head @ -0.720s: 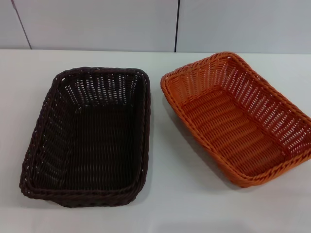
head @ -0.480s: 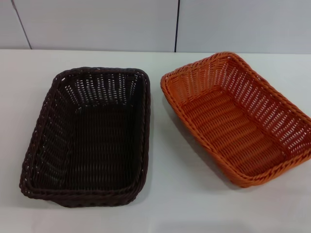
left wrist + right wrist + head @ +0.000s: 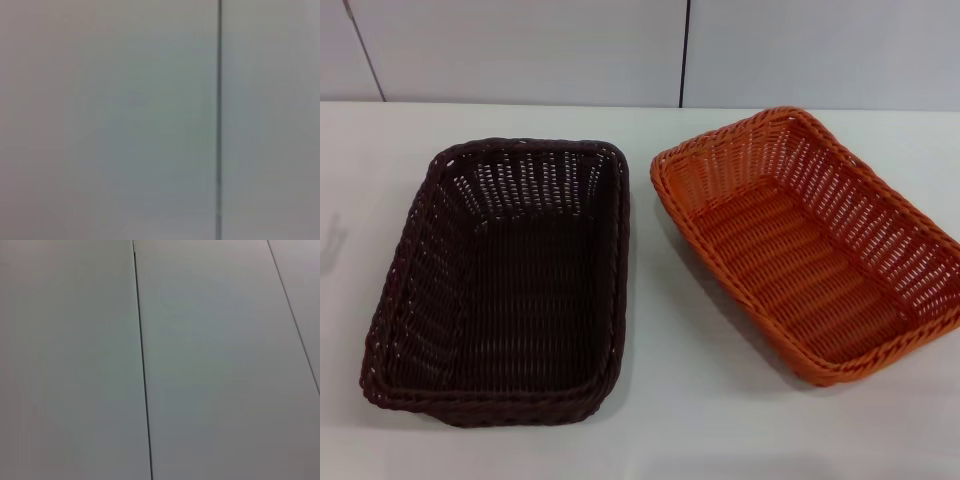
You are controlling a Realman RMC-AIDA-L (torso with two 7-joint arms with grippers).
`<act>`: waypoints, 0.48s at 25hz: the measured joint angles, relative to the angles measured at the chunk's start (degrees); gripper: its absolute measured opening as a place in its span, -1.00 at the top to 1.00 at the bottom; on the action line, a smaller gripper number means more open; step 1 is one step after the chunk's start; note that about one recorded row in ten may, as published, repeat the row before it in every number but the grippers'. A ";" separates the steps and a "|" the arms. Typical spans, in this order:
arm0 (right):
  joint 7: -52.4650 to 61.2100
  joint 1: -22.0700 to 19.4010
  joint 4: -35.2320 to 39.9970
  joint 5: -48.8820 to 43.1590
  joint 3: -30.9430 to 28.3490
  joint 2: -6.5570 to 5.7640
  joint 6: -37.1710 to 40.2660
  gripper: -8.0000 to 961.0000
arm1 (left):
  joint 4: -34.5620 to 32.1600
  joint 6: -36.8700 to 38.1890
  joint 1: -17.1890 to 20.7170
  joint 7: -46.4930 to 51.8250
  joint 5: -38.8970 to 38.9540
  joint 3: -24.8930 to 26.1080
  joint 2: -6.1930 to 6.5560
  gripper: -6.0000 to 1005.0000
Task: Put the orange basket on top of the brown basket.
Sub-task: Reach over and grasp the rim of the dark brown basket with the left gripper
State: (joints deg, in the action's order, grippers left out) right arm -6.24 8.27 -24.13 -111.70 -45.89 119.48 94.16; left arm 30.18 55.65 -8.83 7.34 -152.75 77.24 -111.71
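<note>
The orange basket [image 3: 810, 245] sits on the white table at the right in the head view, angled, open side up and empty. The brown basket [image 3: 505, 280] sits to its left, also open side up and empty. A narrow strip of bare table separates the two. Neither gripper shows in the head view. The left wrist view and the right wrist view show only pale wall panels with dark seams.
The white table [image 3: 660, 420] runs to a pale panelled wall [image 3: 520, 50] at the back. A faint shadow [image 3: 332, 240] lies on the table at the far left edge.
A faint shadow has appeared on the table at the far left edge. The baskets have not moved.
</note>
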 joint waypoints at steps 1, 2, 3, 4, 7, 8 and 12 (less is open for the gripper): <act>0.00 0.00 0.00 0.00 0.00 0.00 0.00 -0.52 | 3.53 -4.19 0.40 0.67 -1.49 0.13 1.18 -0.59; 0.00 0.01 -0.05 0.01 -0.03 0.00 -0.16 -0.52 | 6.50 -7.91 0.67 1.17 -2.67 0.23 2.16 -0.59; 0.00 0.04 -0.11 0.03 -0.04 0.00 -0.34 -0.52 | 9.69 -11.97 0.81 1.58 -3.79 0.31 3.26 -0.59; 0.00 0.06 -0.19 0.04 -0.05 0.01 -0.54 -0.52 | 13.55 -16.60 0.94 2.08 -4.99 0.45 4.50 -0.59; 0.00 0.03 -0.27 0.06 -0.06 0.02 -0.86 -0.52 | 22.91 -28.03 1.27 4.67 -7.71 1.29 6.76 -0.59; 0.00 0.03 -0.26 0.06 -0.07 0.02 -1.05 -0.52 | 28.18 -34.67 1.71 6.61 -9.48 1.57 7.54 -0.59; 0.00 0.38 -0.15 0.09 -0.45 -0.10 -2.47 -0.52 | 38.86 -50.14 2.14 8.07 -11.37 2.28 8.37 -0.59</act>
State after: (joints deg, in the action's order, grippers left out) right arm -6.24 8.65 -24.28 -111.62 -46.35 119.37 91.69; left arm 69.04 5.51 -6.69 15.41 -164.12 79.51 -103.34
